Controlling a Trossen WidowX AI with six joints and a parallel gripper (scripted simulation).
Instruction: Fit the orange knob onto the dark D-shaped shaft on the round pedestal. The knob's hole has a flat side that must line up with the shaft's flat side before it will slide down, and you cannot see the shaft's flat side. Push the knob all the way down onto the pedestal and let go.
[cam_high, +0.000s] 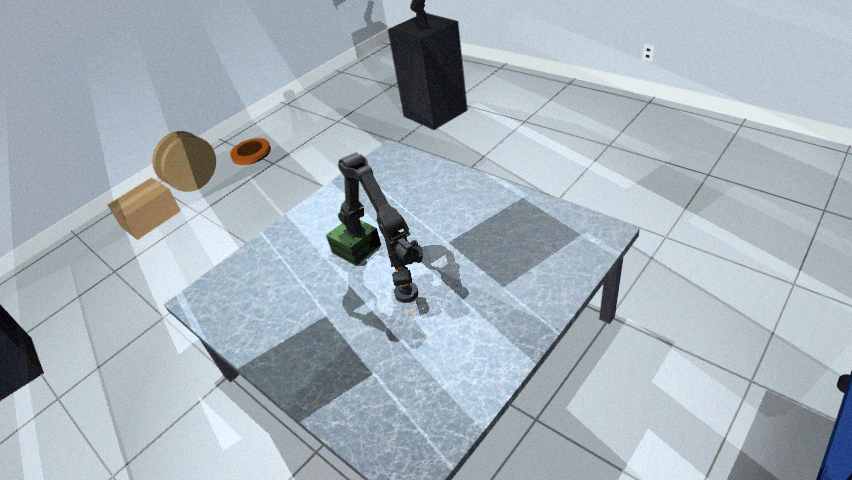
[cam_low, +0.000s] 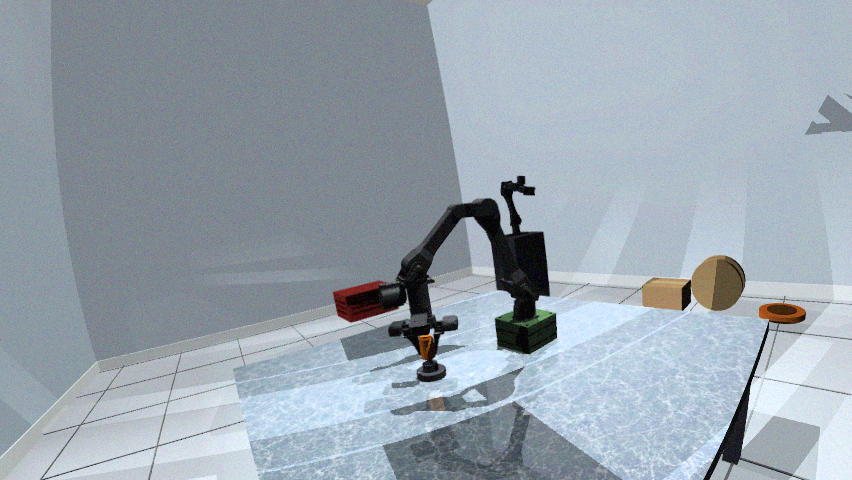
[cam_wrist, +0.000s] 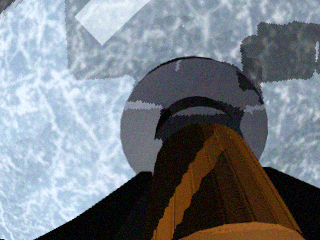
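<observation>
"What carries things here?"
"A blue-grey, pale-veined table (cam_high: 369, 429) (cam_low: 673, 369) (cam_wrist: 45, 130) on dark legs."
"What lies on it?"
"A green base box (cam_high: 344, 247) (cam_low: 509, 335) near one edge; a dark round pedestal (cam_high: 398, 296) (cam_low: 424, 376) (cam_wrist: 137, 135), away from the corners."

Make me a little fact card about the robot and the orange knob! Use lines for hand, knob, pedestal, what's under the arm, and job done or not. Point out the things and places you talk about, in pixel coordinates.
Hand: the hand (cam_low: 426, 347) is closed on the orange knob
Knob: orange knob (cam_low: 425, 347) (cam_wrist: 215, 185), above the round pedestal
Pedestal: dark round pedestal (cam_high: 406, 294) (cam_low: 431, 374) (cam_wrist: 137, 130), standing on the table (cam_high: 536, 310) (cam_low: 655, 369)
Under the arm: green box (cam_high: 345, 247) (cam_low: 512, 335)
Job: not done; the knob isn't down on the pedestal
</observation>
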